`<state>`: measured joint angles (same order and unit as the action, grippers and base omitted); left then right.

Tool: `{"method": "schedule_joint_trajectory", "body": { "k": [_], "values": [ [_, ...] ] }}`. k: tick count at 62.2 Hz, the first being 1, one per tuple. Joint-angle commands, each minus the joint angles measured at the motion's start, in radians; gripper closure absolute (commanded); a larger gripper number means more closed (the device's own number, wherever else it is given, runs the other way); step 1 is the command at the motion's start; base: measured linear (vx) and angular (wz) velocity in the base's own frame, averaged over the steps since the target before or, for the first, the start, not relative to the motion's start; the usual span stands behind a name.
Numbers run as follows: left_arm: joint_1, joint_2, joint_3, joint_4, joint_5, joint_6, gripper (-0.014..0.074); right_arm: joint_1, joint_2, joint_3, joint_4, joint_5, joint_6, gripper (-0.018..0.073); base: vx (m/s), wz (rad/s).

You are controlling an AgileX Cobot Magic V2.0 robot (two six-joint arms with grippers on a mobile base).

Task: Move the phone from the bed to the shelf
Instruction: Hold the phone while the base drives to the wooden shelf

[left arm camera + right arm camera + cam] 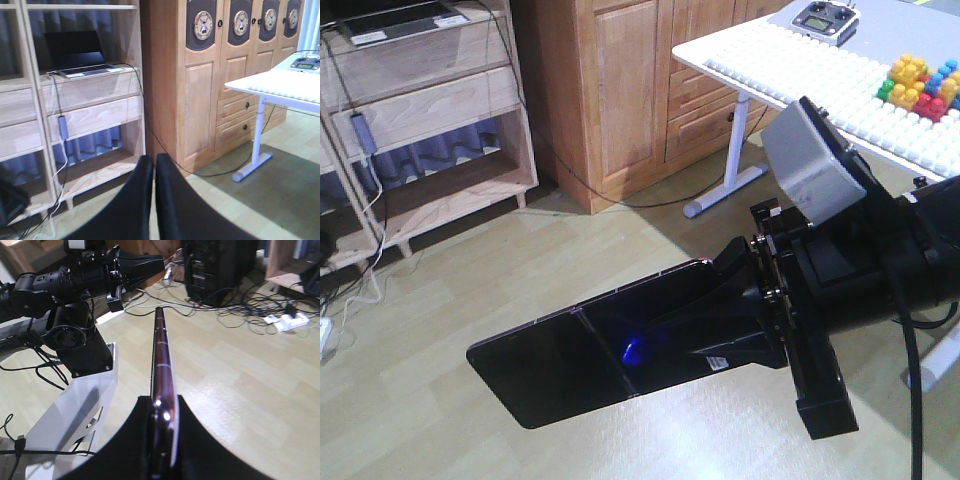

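Entry: phone [580, 355], in transit. I judge it picked up but not yet shelved.

Nearest, my right fingers [125, 440] are clamped on one end of the phone. It juts out flat and edge-on in the right wrist view, in the air above the floor [440, 290] and touching nothing else. My left fingers [135, 200] are pressed almost together with nothing between them. The bed shows in no view, so I count the lift as finished. Farther off to the left stands the shelf [430, 105], well apart from the phone, and a laptop [80, 55] sits on its upper board. Far right is a white bench [820, 70] with coloured blocks on it. What I judge is left: carry the phone across the gap, set it on a free board, and let go.
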<state>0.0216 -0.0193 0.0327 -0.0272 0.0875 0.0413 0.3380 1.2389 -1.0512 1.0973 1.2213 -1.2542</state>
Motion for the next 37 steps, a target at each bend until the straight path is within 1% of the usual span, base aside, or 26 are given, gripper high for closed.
{"method": "schedule_joint_trajectory", "body": {
  "k": [1,18,37],
  "values": [
    [0.003,-0.007,-0.025,-0.01,-0.072,-0.009,0.0595,-0.003,-0.026,-0.028,0.088,0.065,-0.006,0.0561,0.45,-0.03],
    [0.003,-0.007,-0.025,-0.01,-0.072,-0.009,0.0595,-0.003,-0.026,-0.028,0.088,0.065,-0.006,0.0561,0.46,0.01],
    [0.003,-0.007,-0.025,-0.01,-0.072,-0.009,0.0595,-0.003,-0.026,-0.028,0.088,0.065,-0.006,0.0561,0.47,0.12]
  ]
}}
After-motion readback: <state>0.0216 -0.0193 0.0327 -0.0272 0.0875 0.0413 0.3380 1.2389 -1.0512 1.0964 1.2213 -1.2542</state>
